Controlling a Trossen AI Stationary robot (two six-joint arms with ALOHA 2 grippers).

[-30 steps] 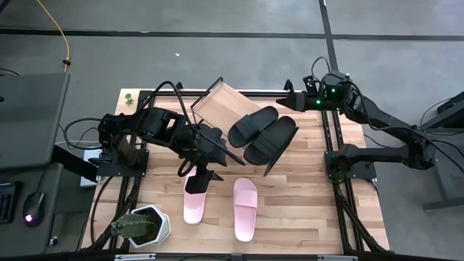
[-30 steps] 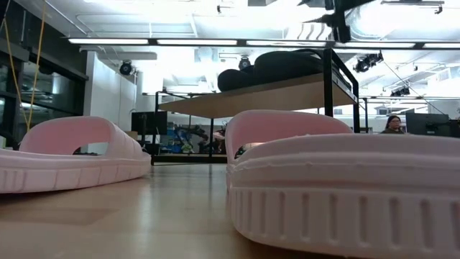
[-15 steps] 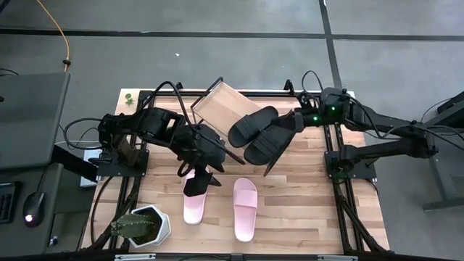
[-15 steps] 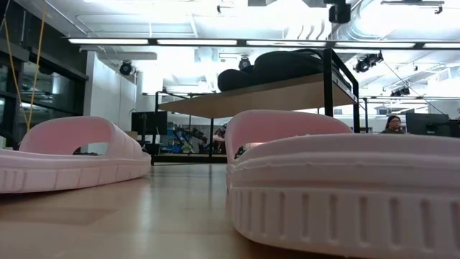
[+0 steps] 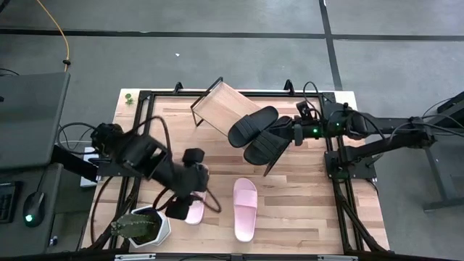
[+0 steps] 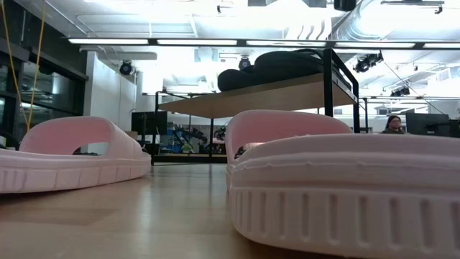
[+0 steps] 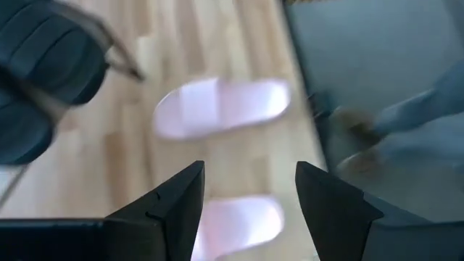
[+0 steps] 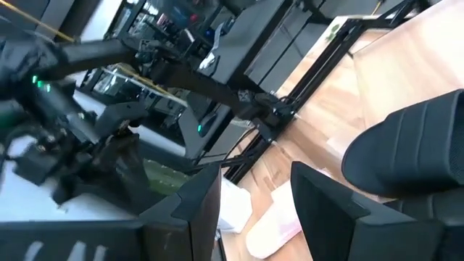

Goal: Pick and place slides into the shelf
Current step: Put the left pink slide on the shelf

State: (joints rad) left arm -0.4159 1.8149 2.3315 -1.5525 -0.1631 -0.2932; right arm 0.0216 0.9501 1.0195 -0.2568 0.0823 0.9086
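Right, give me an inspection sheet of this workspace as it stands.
Surface: wooden table, black frame rails along its sides.
Job's things: two black slides lie on the shelf; two pink slides lie on the table nearer the front edge.
Clutter: potted cactus at the front left corner.
Grippers: left gripper over the left pink slide, fingers open; right gripper at the black slides, fingers open, nothing held.
Cables: black cables loop along the left arm; an orange cord hangs down from above.
Surroundings: desk with a mouse at left; a person sits far back.
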